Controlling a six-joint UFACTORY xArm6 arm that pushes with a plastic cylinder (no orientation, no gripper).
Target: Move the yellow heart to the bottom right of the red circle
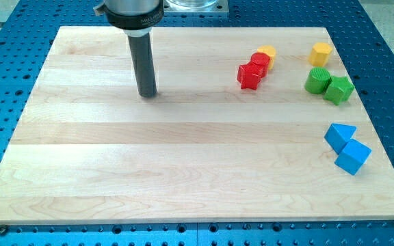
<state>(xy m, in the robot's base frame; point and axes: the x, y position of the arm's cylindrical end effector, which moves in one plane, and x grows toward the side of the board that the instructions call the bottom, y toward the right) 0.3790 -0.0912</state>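
Note:
The yellow heart [268,52] lies at the view's upper right, touching the top right of the red circle [259,61]. A red star-like block [249,76] touches the red circle on its lower left. My tip [147,94] rests on the board well to the view's left of these blocks, far from all of them. Another yellow block [321,53], hexagon-like, lies further right.
A green round block [317,80] and a green star-like block [338,89] sit together at the right. A blue triangle [339,135] and a blue cube [353,156] touch each other near the right edge. The wooden board [183,171] sits on a blue perforated table.

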